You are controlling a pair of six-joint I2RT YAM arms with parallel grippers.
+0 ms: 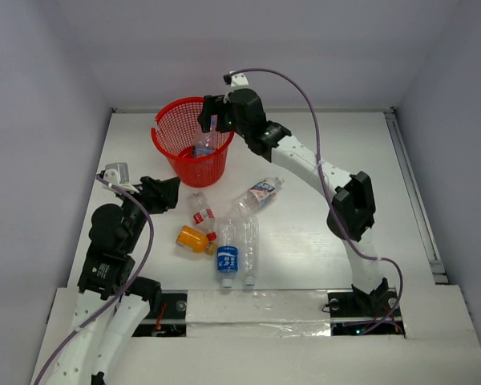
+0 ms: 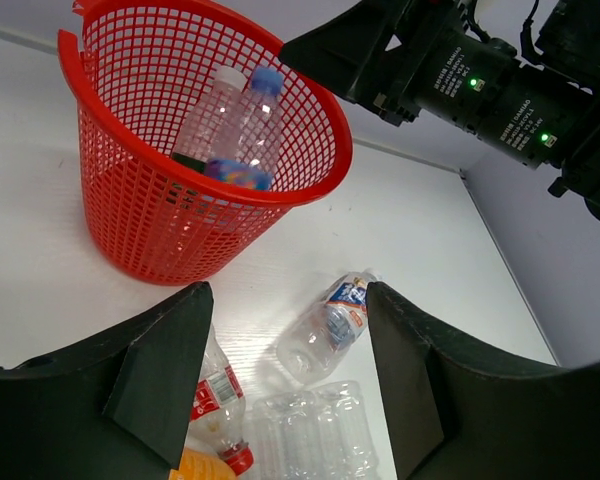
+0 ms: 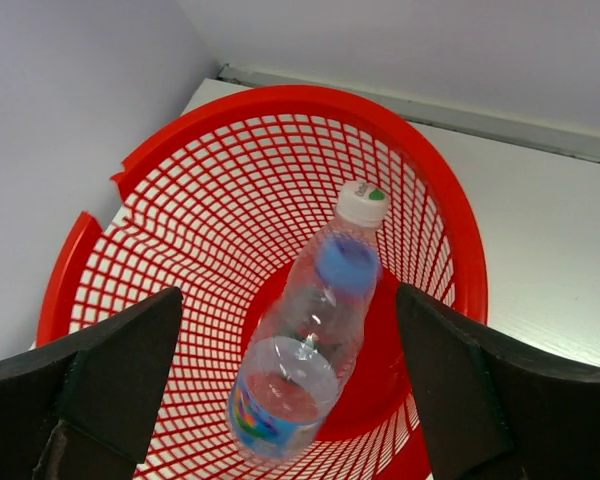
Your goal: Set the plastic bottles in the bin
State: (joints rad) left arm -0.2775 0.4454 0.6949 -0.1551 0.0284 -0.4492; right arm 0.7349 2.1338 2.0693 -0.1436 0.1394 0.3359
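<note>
The red mesh bin stands at the far left of the table. My right gripper is open above its far rim. In the right wrist view a blue-capped bottle with a colourful label sits between the wide jaws, touching neither, its cap blurred. A white-capped bottle lies under it in the bin. My left gripper is open and empty, beside a red-white labelled bottle. An orange bottle, a blue-labelled one, a clear one and a blue-red labelled one lie on the table.
The left wrist view shows the bin with both bottles in it, the right arm over its rim, and the loose bottles below. Grey walls close in the table on three sides. A rail runs along the right edge.
</note>
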